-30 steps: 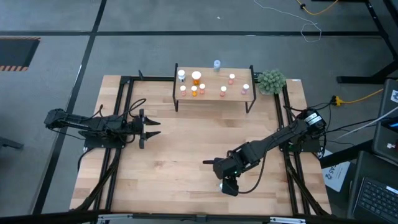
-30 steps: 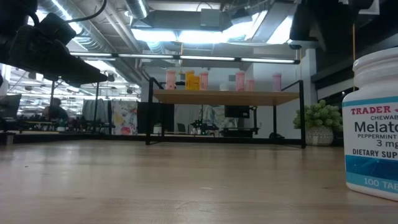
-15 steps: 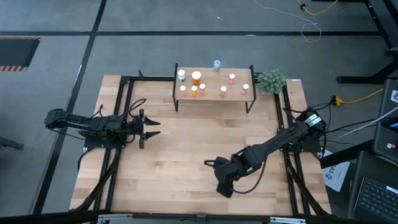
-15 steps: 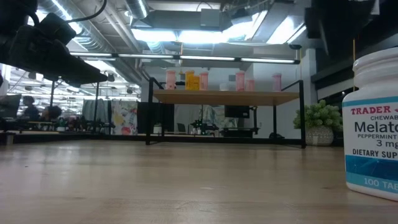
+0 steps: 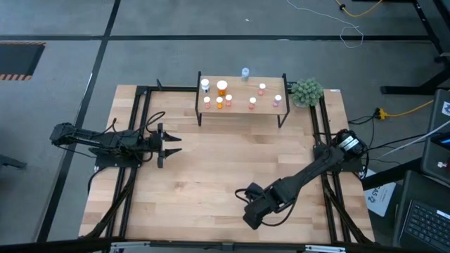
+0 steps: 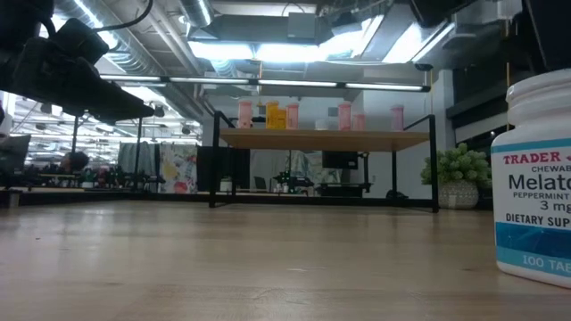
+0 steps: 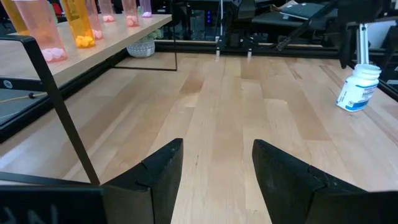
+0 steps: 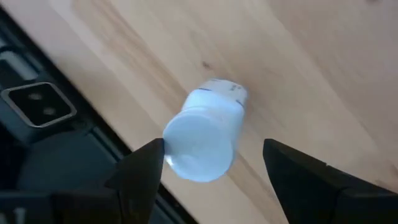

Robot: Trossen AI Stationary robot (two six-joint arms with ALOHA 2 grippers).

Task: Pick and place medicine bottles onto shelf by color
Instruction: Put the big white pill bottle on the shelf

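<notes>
Spread wide and gripping nothing, the jaws of my right gripper [image 8: 211, 171] are hanging straight above the white melatonin bottle [image 8: 207, 134] standing capped near the front edge of the table [image 5: 204, 176], while my left gripper [image 5: 169, 145] is waiting open by the left edge. Most bottles are already sitting on the shelf [image 5: 242, 98] at the far edge, with orange and pink pills showing through their clear bodies [image 7: 79, 22], so I am judging this one the last left.
</notes>
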